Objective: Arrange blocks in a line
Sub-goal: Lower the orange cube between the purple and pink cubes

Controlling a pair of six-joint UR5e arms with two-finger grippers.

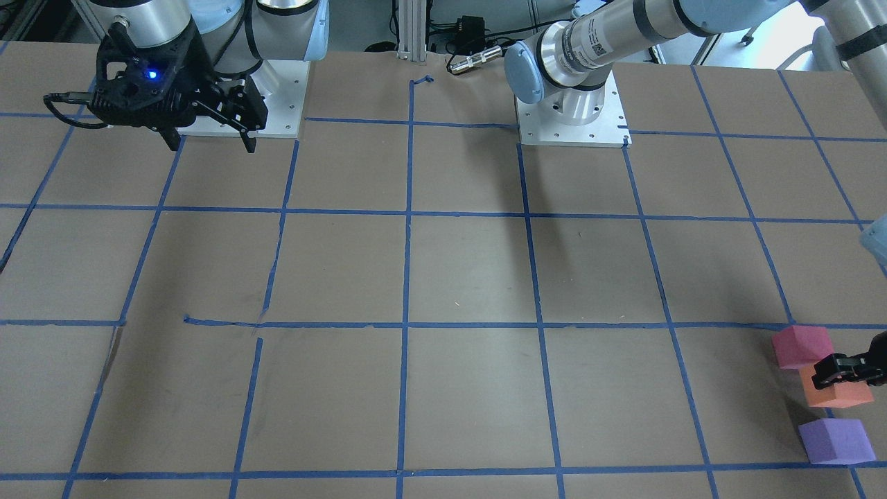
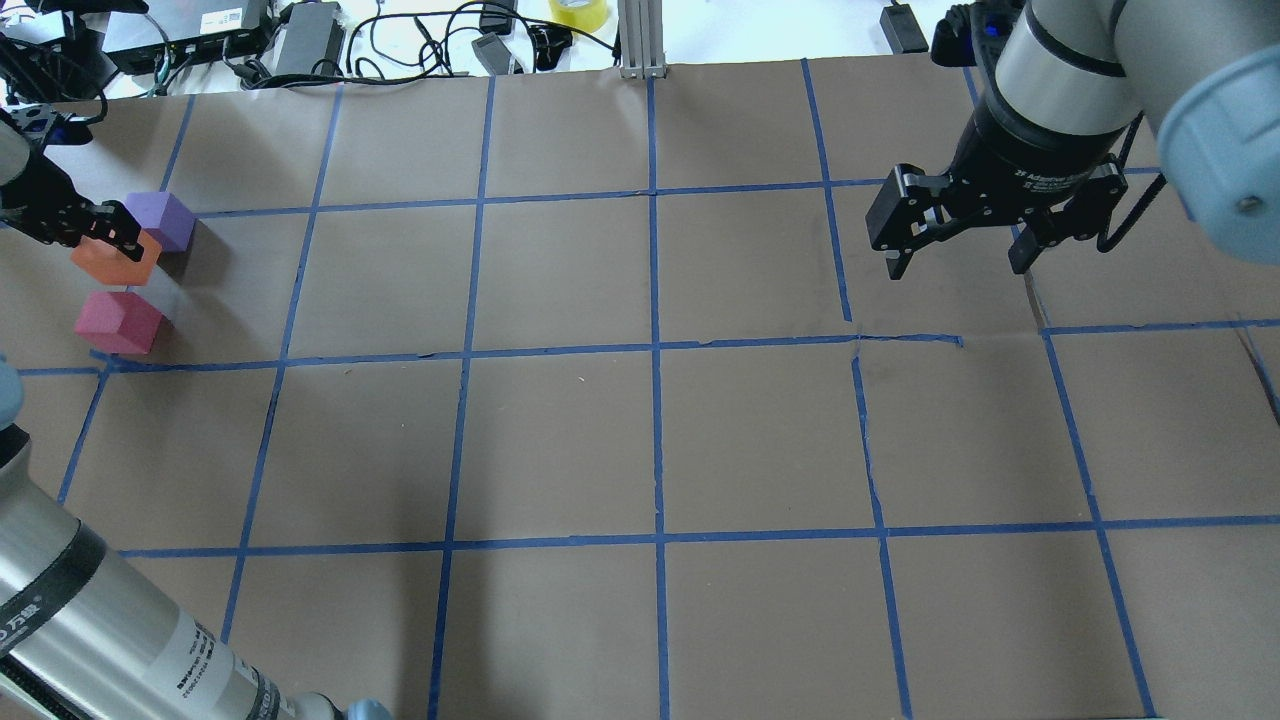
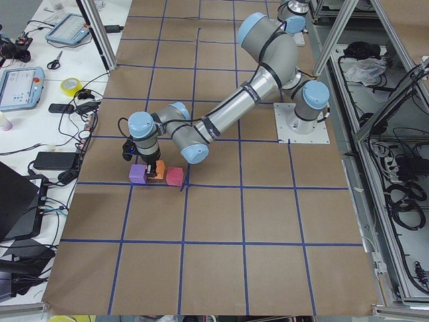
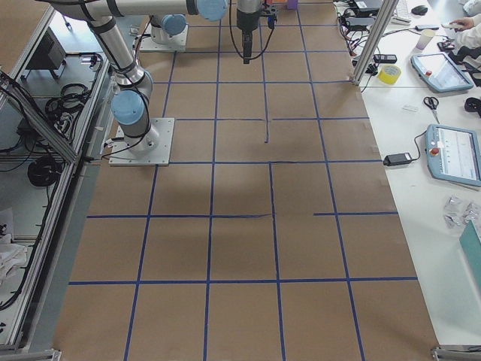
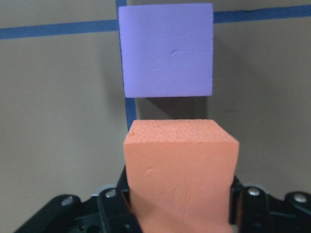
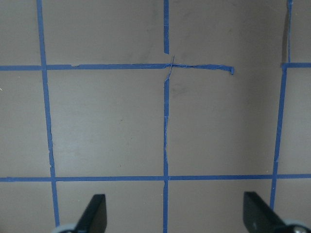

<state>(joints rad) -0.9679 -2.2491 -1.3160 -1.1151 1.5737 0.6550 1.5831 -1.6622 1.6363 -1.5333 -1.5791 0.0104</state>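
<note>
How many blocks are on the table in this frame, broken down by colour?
orange block: 1
red-pink block: 1
purple block: 1
Total: 3

Taped brown table (image 2: 560, 440), purple block (image 2: 160, 218), red-pink block (image 2: 118, 322)

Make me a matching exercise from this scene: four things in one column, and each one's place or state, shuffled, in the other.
A. orange foam cube
B. purple foam cube
C. red-pink foam cube
D. right two-finger gripper

1. open, hanging above the brown table
2. end of the row nearer the robot
3. clamped in the left gripper
4. end of the row farther from the robot

Pairs: A-3, B-4, C-2, D-1.
</note>
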